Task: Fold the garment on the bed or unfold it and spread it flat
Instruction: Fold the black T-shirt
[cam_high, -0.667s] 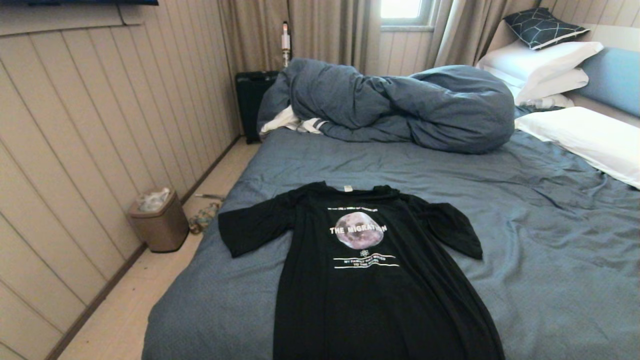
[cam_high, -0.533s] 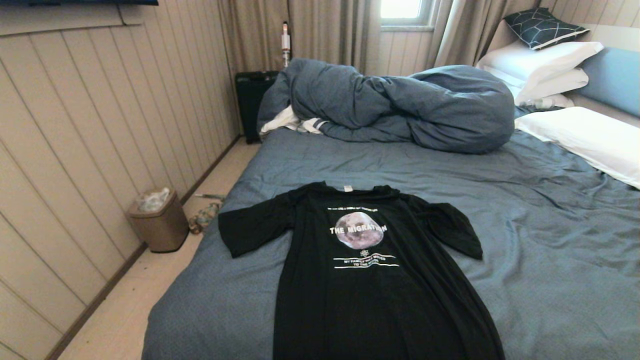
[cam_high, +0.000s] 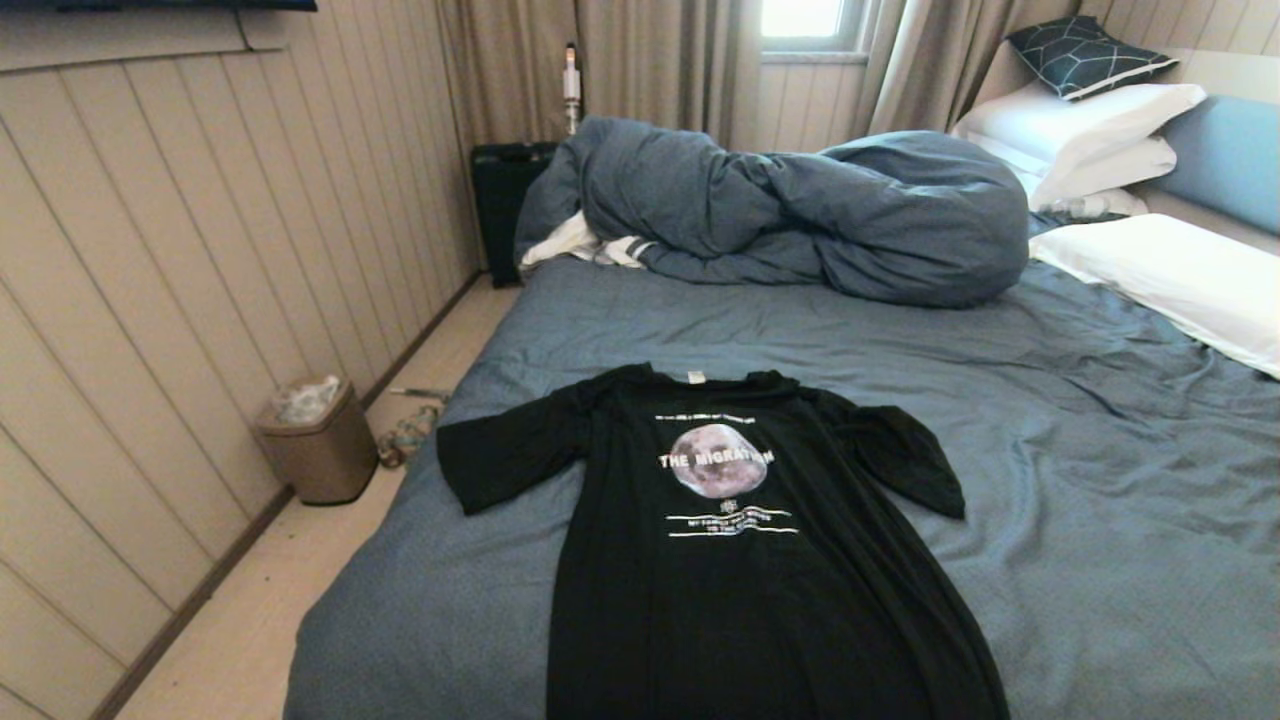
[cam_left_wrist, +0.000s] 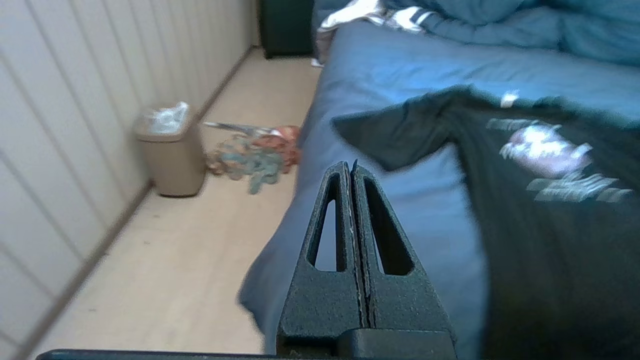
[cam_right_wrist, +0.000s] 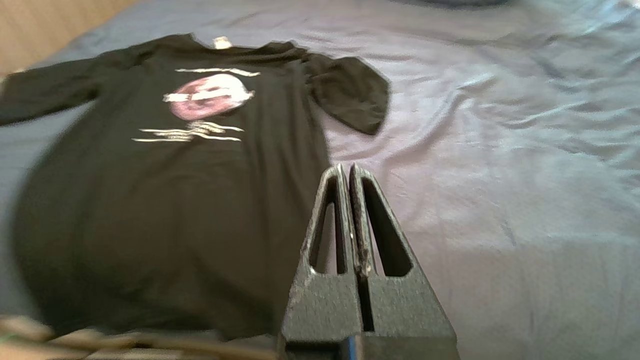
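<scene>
The garment (cam_high: 740, 560), a black T-shirt with a grey moon print and white lettering, lies spread flat and face up on the bed (cam_high: 1080, 480), both short sleeves out to the sides. Its collar points toward the duvet. Neither arm shows in the head view. In the left wrist view my left gripper (cam_left_wrist: 351, 167) is shut and empty, held above the bed's edge short of the garment's (cam_left_wrist: 550, 225) sleeve. In the right wrist view my right gripper (cam_right_wrist: 346, 170) is shut and empty, held above the sheet beside the garment's (cam_right_wrist: 165, 190) side hem.
A bunched blue-grey duvet (cam_high: 800, 205) lies across the far end of the bed, with white pillows (cam_high: 1160, 265) at the right. A brown bin (cam_high: 318, 440) and a heap of cloth (cam_left_wrist: 252, 152) sit on the floor strip along the panelled wall. A black case (cam_high: 500, 200) stands beyond.
</scene>
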